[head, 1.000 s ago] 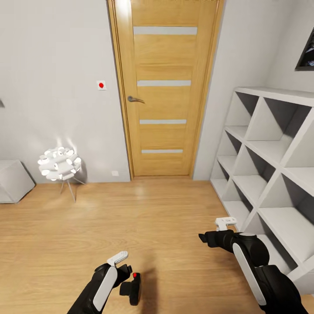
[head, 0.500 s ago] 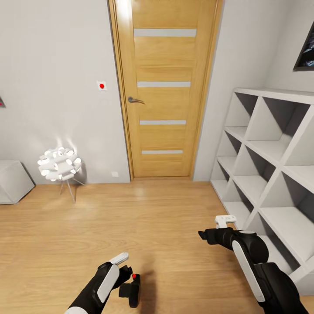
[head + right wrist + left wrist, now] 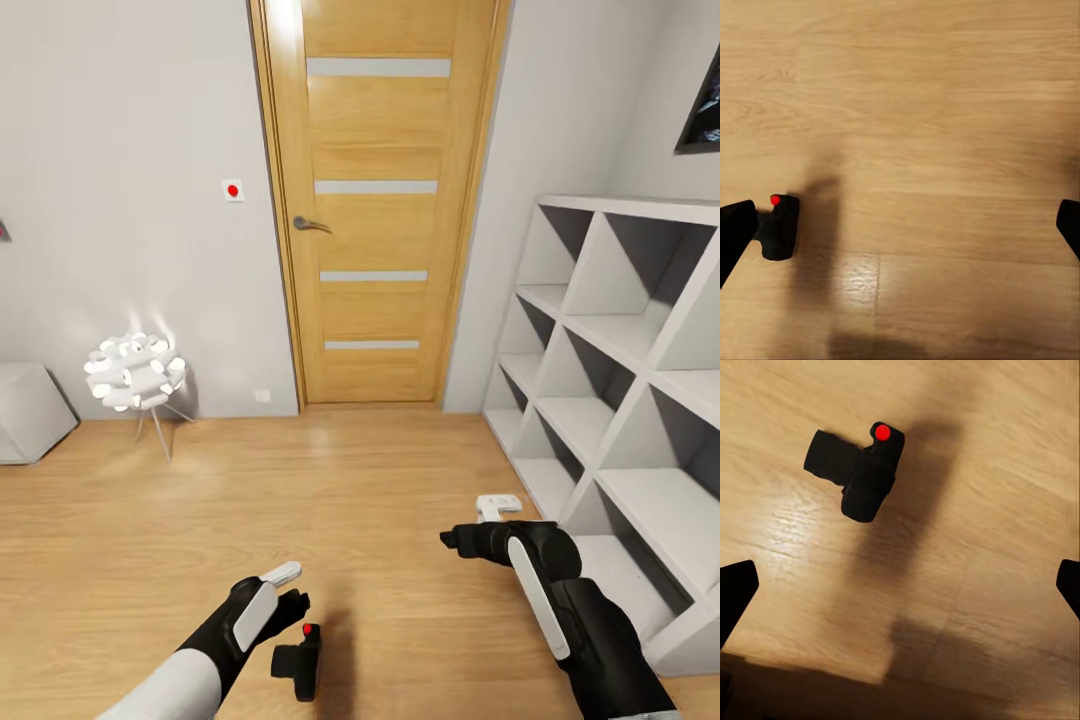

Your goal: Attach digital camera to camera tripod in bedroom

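- Since a second ago the left gripper [image 3: 290, 588] has risen and pulled a little away from the digital camera [image 3: 299, 661]; the right gripper [image 3: 478, 525] has drifted slightly inward and the whole view has nudged — so the head shifted too
- Camera sits on the light wood floor [image 3: 380, 480], red dot up, lens sticking out to one side; in the left wrist view it lies ahead [image 3: 859, 471], clear of both dark fingertips — nothing touching it
- Left jaws stand wide, empty; right jaws wide too, empty, hovering over bare boards with the camera [image 3: 777, 225] off near one fingertip
- Step in hand, I'd say: the pick-up, not yet made
- Next move calls for lowering the left arm, centring the camera body between the jaws, then closing; after that, finding the tripod
- Wooden door [image 3: 375, 200], glowing floor lamp [image 3: 135, 372] and white shelving [image 3: 620, 380] lie ahead
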